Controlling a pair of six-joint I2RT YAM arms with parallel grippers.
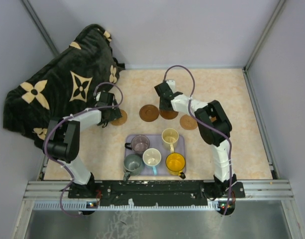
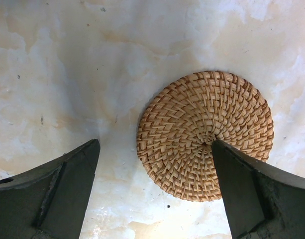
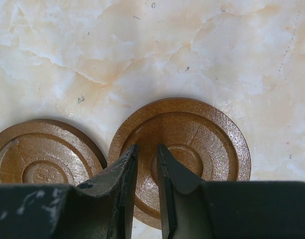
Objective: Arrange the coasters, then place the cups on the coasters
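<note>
Start nearest, with the five cups (image 1: pixel 152 157) crowded inside the lavender tray (image 1: pixel 157 136). Move out to the coasters (image 1: pixel 149 112) lined up on the bench (image 1: pixel 222 94). Note the left gripper (image 2: pixel 154 144) spread wide, holding nothing, one finger over the woven coaster (image 2: pixel 204 135), the other off its left side. Note the right gripper (image 3: pixel 147 148) pinched nearly closed, nothing visible between its jaws, low over a dark coaster (image 3: pixel 207 134) lying just beside its dark neighbour (image 3: pixel 43 152). Beware a sideways nudge there: likely to ride one disc onto the other, or leave spacing too tight for handled cups. Rely on the wrist views for weave and jaw gap. Turn to the overhead view alone for tray, cups, tan coaster (image 1: pixel 188 122) and, farthest, the patterned cloth (image 1: pixel 62 84).
</note>
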